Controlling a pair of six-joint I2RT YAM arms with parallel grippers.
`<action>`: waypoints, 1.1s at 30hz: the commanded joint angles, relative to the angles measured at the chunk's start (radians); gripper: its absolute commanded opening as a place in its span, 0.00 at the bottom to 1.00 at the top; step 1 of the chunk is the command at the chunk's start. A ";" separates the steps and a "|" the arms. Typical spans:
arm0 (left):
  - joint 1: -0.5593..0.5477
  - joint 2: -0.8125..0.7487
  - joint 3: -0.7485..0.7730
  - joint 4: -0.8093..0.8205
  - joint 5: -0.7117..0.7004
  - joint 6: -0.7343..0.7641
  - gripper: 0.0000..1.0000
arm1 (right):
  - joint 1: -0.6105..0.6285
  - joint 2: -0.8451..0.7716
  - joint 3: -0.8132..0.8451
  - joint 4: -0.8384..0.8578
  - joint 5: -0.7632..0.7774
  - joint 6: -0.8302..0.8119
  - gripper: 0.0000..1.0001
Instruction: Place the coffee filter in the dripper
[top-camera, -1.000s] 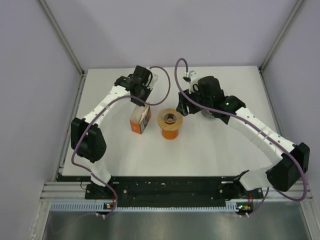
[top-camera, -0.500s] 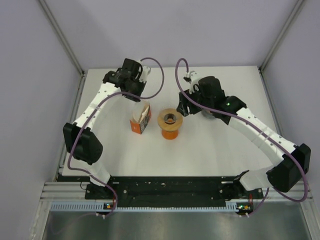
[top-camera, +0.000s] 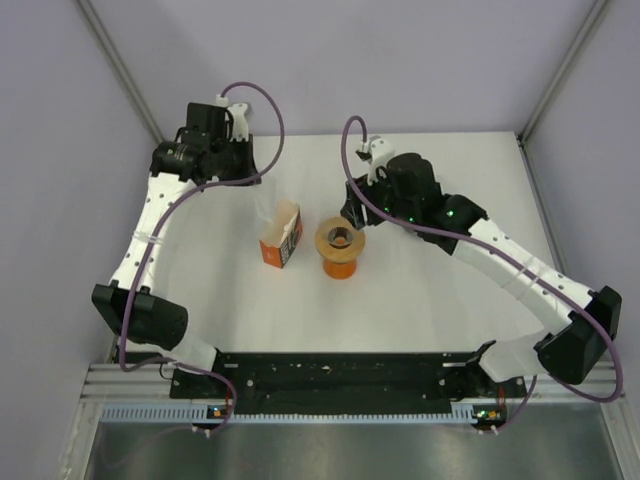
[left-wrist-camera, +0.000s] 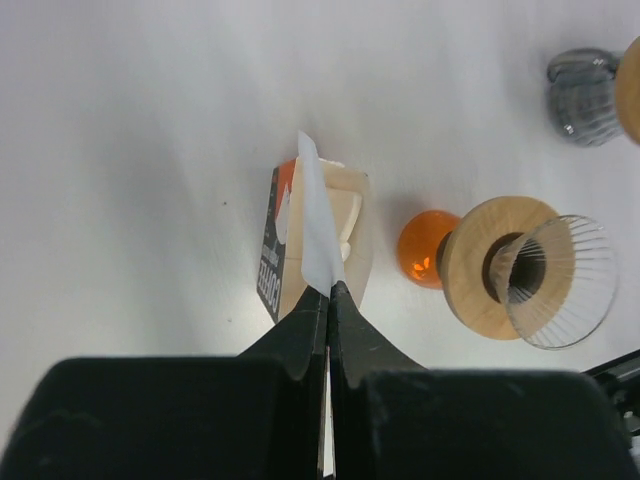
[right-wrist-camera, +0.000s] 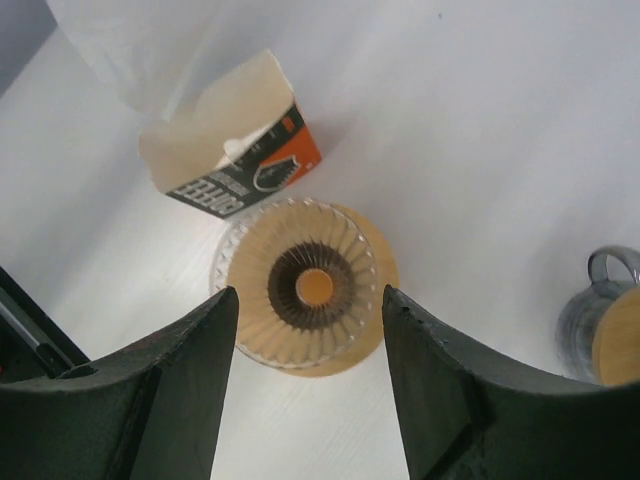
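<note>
My left gripper (left-wrist-camera: 328, 292) is shut on a white coffee filter (left-wrist-camera: 318, 225) and holds it up in the air, above and back-left of the open orange filter box (left-wrist-camera: 350, 245). In the top view this gripper (top-camera: 238, 165) is raised at the back left, away from the box (top-camera: 282, 237). The glass dripper with its wooden collar (top-camera: 340, 240) sits on an orange server at the table's middle. My right gripper (right-wrist-camera: 308, 293) is open and empty in the air behind and to the right of the dripper (right-wrist-camera: 305, 288).
A grey glass mug with a wooden lid (right-wrist-camera: 605, 325) stands behind and to the right of the dripper, under my right arm; it also shows in the left wrist view (left-wrist-camera: 585, 95). The filter box (right-wrist-camera: 235, 165) stands close to the dripper's left side.
My left gripper has risen and swung back-left from the box, drawing a filter out with it. My right gripper has shifted slightly left.
</note>
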 joint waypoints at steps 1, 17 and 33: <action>0.046 -0.054 0.045 0.043 0.101 -0.139 0.00 | 0.169 -0.007 0.080 0.217 0.240 -0.030 0.60; 0.069 -0.065 0.020 0.082 0.256 -0.245 0.00 | 0.411 0.389 0.414 0.230 0.520 -0.282 0.61; 0.073 -0.059 0.016 0.083 0.305 -0.254 0.00 | 0.409 0.484 0.425 0.218 0.676 -0.380 0.46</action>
